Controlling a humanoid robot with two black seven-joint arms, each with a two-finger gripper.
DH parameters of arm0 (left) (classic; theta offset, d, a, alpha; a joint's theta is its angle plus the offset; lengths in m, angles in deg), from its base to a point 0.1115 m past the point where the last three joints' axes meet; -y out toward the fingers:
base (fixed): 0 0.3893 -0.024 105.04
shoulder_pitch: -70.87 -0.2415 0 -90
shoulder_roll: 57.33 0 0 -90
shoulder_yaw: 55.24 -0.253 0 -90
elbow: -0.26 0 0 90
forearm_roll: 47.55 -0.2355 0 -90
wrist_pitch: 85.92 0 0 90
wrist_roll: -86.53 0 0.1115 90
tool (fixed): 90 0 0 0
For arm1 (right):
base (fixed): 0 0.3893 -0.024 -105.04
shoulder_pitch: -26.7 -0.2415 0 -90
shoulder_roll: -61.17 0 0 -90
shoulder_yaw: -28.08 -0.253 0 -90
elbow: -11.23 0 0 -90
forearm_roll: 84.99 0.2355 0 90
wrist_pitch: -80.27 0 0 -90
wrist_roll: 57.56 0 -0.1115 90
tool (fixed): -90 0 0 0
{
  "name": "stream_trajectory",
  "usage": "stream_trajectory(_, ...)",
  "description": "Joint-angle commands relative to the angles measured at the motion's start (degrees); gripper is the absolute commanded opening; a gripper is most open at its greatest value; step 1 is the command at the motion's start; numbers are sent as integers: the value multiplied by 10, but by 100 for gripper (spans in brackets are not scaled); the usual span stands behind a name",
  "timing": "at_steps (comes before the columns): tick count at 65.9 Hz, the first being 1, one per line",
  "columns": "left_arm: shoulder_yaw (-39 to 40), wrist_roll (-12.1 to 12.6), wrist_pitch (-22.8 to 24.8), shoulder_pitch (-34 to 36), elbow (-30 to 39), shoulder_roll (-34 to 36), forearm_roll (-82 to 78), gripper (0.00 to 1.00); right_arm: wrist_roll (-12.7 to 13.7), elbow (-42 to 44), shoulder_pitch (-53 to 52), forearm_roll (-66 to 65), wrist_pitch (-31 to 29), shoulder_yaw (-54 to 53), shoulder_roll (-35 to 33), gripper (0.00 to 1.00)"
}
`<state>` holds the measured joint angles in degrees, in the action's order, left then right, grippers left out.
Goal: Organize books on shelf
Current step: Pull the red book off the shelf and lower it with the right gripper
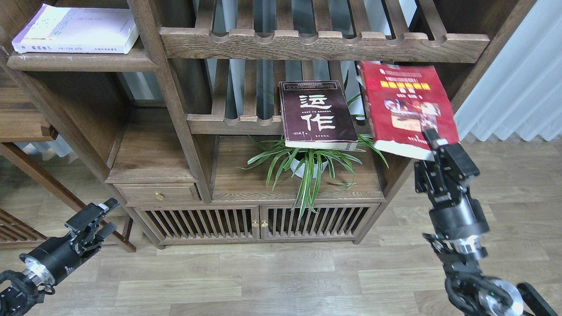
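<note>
My right gripper (432, 140) is shut on the lower edge of the bright red book (406, 105) and holds it in the air at the right, in front of the cabinet's right post. The dark maroon book (317, 113) with two white characters lies on the middle slatted rack, overhanging its front rail. The pale white-lavender book (74, 30) lies flat on the solid dark-brown shelf (83, 62) at the upper left. My left gripper (97, 216) hangs low at the left over the floor, its fingers wide apart and empty.
A slatted rack with a notched front rail (325, 44) spans the top. A potted spider plant (309, 162) stands under the maroon book. A small drawer (158, 192) and slatted cabinet doors (259, 224) are below. A white curtain (522, 83) hangs at the right.
</note>
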<state>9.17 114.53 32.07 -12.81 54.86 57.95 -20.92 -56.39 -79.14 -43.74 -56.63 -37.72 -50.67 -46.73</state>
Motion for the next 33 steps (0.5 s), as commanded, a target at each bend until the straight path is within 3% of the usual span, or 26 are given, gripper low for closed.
stream_trajectory(1, -11, 0, 0, 2, 1, -18, -1, 100, 15, 20, 29, -1, 0, -4, 2, 5)
stream_trajectory(33, -98, 0, 0, -3, 5, -107, -4, 100, 52, 78, 80, -37, 0, 40, 60, 5)
